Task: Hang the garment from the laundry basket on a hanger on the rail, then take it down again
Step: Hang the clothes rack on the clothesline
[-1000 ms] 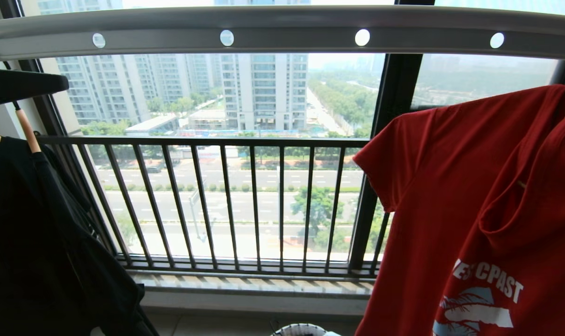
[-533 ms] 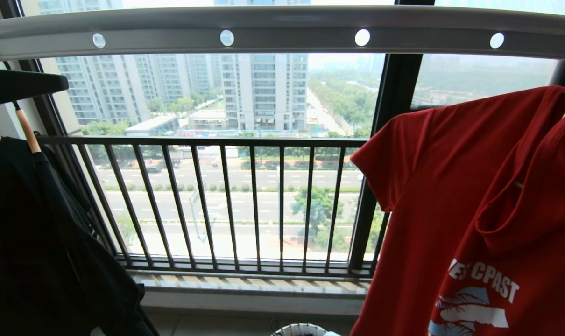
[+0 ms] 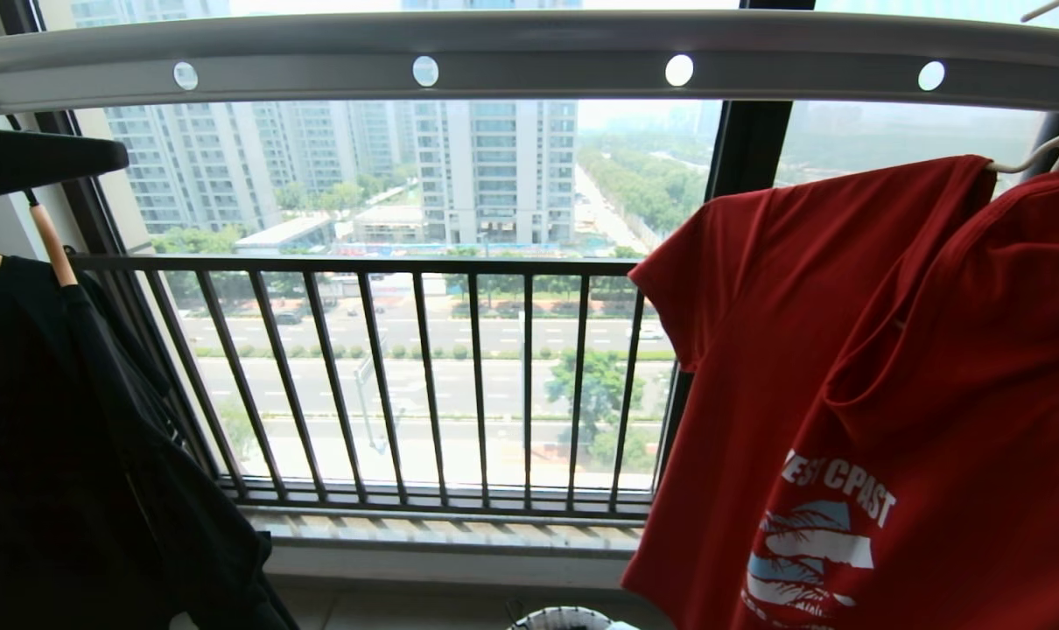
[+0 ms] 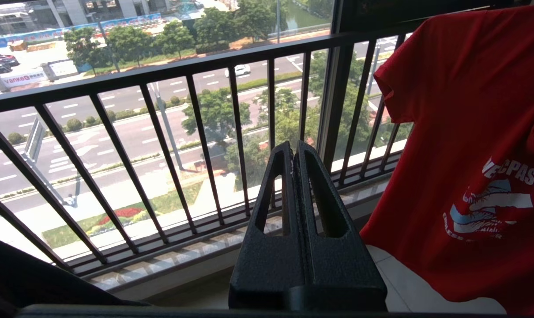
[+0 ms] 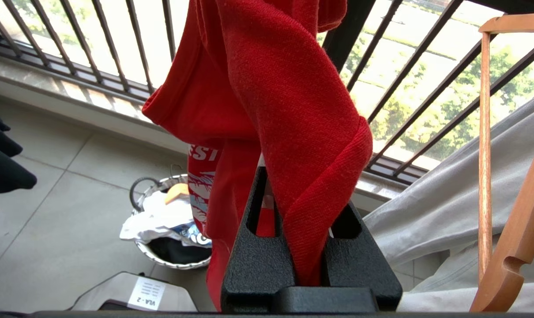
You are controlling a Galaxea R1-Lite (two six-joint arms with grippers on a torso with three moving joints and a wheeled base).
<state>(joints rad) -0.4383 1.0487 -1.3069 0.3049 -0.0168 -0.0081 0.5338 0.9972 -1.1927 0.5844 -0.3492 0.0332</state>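
The red T-shirt (image 3: 853, 367) hangs on the thin white hanger (image 3: 1033, 153) at about three o'clock, just under the grey rail (image 3: 529, 52). The right gripper (image 5: 298, 194) is squeezed tight on a fold of it. The left gripper (image 4: 293, 152) is pressed together and holds nothing.

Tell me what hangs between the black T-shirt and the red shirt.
Nothing: in the head view the rail is bare between the black T-shirt and the red shirt.
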